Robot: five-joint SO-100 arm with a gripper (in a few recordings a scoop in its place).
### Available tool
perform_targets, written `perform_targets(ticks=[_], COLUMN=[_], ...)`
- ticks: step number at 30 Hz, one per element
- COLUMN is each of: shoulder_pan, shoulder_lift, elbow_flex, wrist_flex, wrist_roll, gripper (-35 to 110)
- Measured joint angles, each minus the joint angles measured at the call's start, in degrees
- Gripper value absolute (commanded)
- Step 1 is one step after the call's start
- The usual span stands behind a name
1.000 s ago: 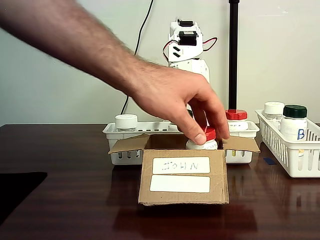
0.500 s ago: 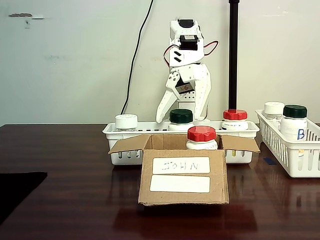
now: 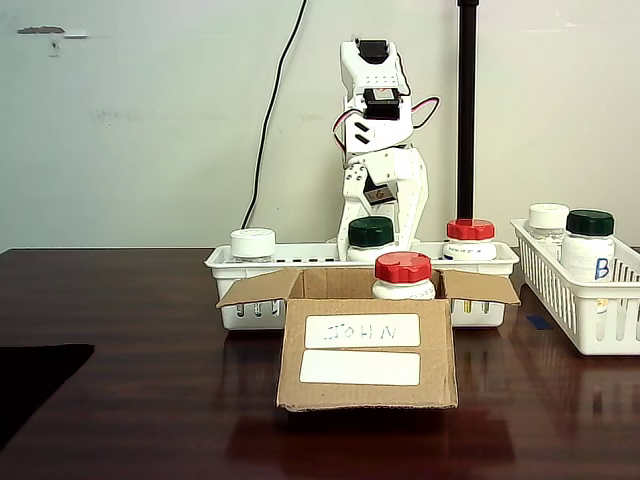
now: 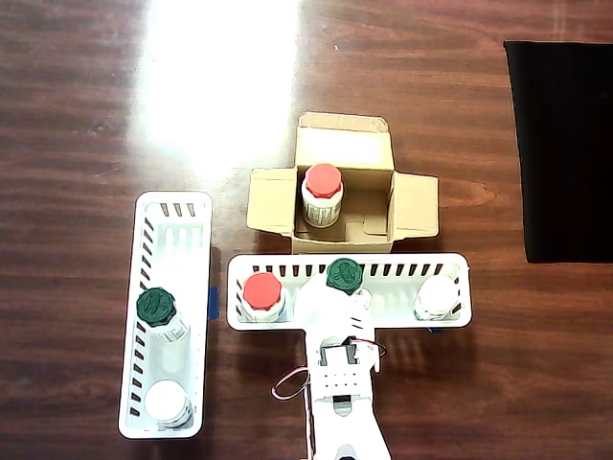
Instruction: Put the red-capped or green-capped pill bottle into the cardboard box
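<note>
Table [image 4: 86,86] is dark wood, with the cardboard box [image 3: 366,352] at centre, flaps open, and two white labels on the front. Behind it sits a long white basket [image 4: 450,321]; a second basket [image 4: 172,206] stands off to one side. White arm [image 3: 375,110] rises behind the centre basket. What changed: a second ago a person's hand was over the box at the red-capped bottle [image 3: 403,277]; that hand is gone now and the bottle stands upright inside the box, cap above the rim. Since half a second ago the arm has drawn in and dropped toward the green-capped bottle [image 3: 371,238] in the centre basket. In the overhead view the gripper [image 4: 337,286] sits right at that bottle, fingers down either side of it. Can't tell whether they're clamped or just straddling; the cap hides the contact. That bottle looks no higher in the fixed view than before, so my guess is a grasp is forming or just made, unconfirmed. The same basket holds another red-capped bottle [image 4: 261,293] and a white-capped one [image 4: 436,296]. The side basket holds a second green-capped bottle [image 4: 157,311] and a white-capped one [image 4: 170,403]. Read for the task: the box already holds one bottle and has free room beside it. The robot's own placement is not yet done. Next comes securing the grip on the bottle, if it isn't already made, before lifting clear of the basket wall and moving forward over the box.
</note>
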Motion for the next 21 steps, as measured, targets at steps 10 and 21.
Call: perform_targets(ticks=[10, 21], shoulder_pan=[0.62, -0.62], shoulder_lift=[1.49, 8.26], elbow_flex=[0.0, -4.22], wrist_flex=[2.81, 18.19], wrist_roll=[-0.88, -4.22], gripper=[11, -1])
